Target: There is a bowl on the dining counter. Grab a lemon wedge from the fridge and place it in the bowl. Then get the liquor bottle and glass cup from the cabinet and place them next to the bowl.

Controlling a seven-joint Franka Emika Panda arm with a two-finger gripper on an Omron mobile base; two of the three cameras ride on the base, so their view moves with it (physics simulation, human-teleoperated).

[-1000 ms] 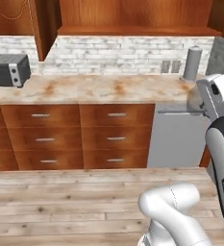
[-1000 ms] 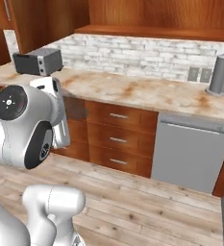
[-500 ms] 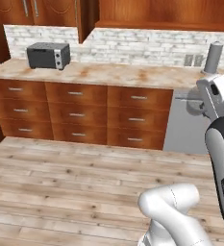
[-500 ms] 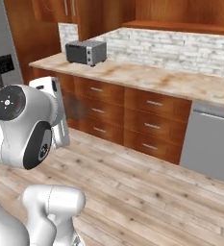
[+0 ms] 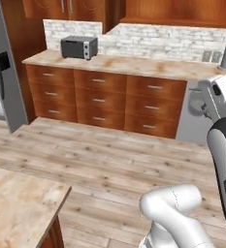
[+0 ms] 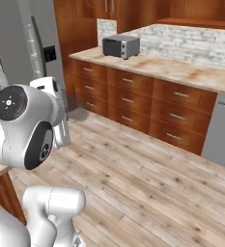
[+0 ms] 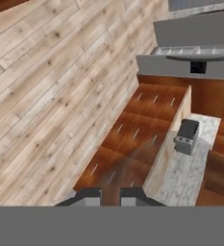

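I'm in transit, turning toward the fridge [image 5: 0, 72] at far left, well apart from my hand [image 7: 109, 194]; I judge this the lemon-fetch step. Next I need to face the open fridge and reach inside. Hand pinched narrow, holding nothing. Lemon wedge presumably inside.

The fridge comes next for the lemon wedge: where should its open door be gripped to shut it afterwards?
Probably the long upright handle bar on the fridge door, approached from the front at mid-height, jaws closing sideways across it: the bar is slim and vertical.
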